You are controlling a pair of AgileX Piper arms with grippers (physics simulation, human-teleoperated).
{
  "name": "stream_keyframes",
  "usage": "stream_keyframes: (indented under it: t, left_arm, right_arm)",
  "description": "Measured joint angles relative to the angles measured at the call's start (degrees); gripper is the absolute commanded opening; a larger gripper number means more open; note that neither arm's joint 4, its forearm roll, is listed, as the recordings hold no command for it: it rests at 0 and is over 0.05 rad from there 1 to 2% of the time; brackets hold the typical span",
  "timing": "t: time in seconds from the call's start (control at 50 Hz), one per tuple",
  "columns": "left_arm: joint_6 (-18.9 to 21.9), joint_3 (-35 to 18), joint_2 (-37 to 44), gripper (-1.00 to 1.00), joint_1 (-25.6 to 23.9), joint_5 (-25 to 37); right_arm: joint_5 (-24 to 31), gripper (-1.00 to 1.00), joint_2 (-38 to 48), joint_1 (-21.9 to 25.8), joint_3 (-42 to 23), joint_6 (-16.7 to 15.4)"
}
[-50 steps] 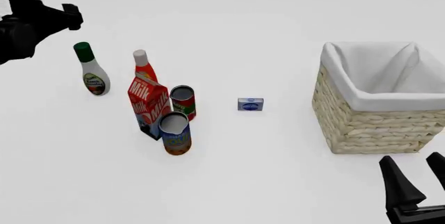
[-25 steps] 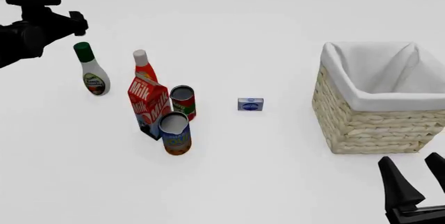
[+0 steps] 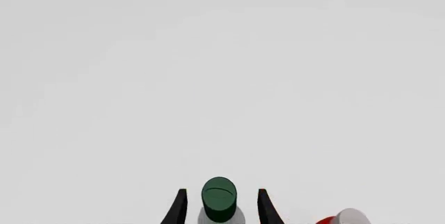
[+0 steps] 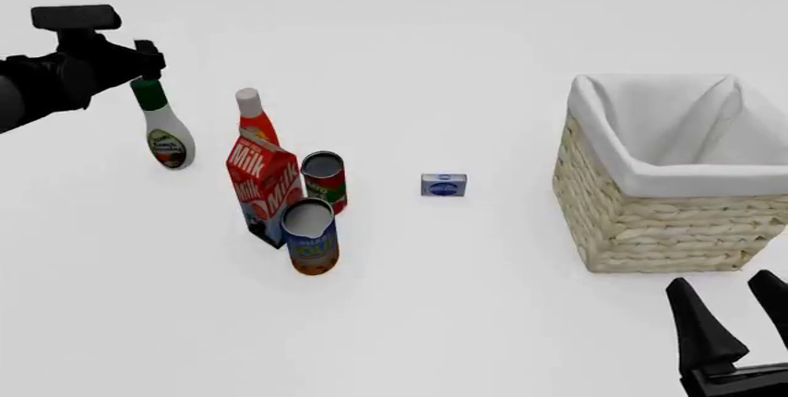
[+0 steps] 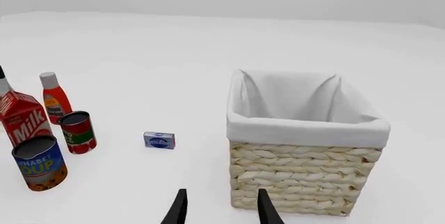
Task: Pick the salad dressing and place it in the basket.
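Observation:
The salad dressing (image 4: 166,134), a white bottle with a green cap, stands upright at the far left of the table. My left gripper (image 4: 149,61) hovers at the top of its cap. In the left wrist view the green cap (image 3: 219,198) sits between the two open fingers (image 3: 179,208) with a gap on each side. The wicker basket (image 4: 640,231) with its white lining stands at the right and has nothing in it. Near the front edge, below the basket, my right gripper (image 4: 739,316) is open and holds nothing; the right wrist view shows the basket (image 5: 306,193) just ahead of it.
A red bottle with a white cap (image 4: 255,120) stands right of the dressing. In front of it are a milk carton (image 4: 262,189) and two tins (image 4: 324,180) (image 4: 310,235). A small blue box (image 4: 444,185) lies mid-table.
My left gripper has come down and to the right, from above and left of the dressing to its cap. The right arm has hardly moved.

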Motion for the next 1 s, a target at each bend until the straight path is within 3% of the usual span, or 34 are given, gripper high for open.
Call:
stream_keyframes:
  t: [1.0]
  left_arm:
    - [-1.71, -4.53, 8.20, 1.00, 0.45, 1.63]
  right_arm:
    - [-1.09, 1.00, 1.97, 0.24, 0.05, -0.65]
